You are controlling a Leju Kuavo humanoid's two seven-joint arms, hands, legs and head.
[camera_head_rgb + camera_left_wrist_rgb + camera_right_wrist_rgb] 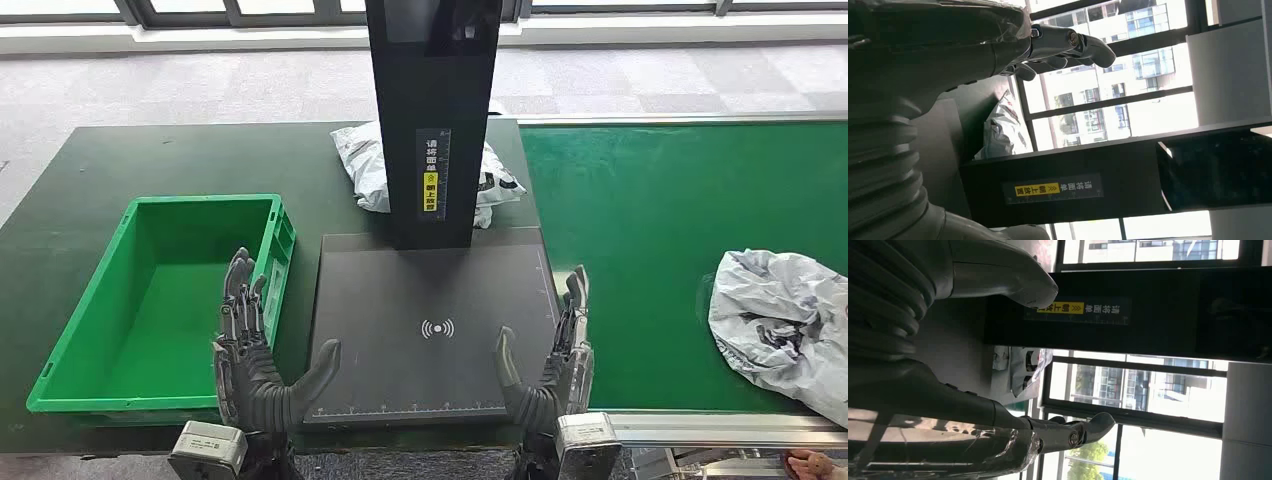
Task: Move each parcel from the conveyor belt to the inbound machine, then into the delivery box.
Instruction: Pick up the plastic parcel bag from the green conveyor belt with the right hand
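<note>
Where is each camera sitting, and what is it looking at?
Head view: high on the robot, looking forward and down at the scanner plate, green box and parcel on the belt; left hand and right hand show, open.
Left wrist view: behind the left hand, facing the black post and windows.
Right wrist view: behind the right hand, facing the same post.
Shared: both wrist views show the post's yellow label and the parcel behind the post.

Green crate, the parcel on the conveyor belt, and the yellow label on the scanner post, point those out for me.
green crate (84,398), head view, front rim.
parcel (775,305), head view, crumpled middle.
yellow label (431,190), head view, centre.
</note>
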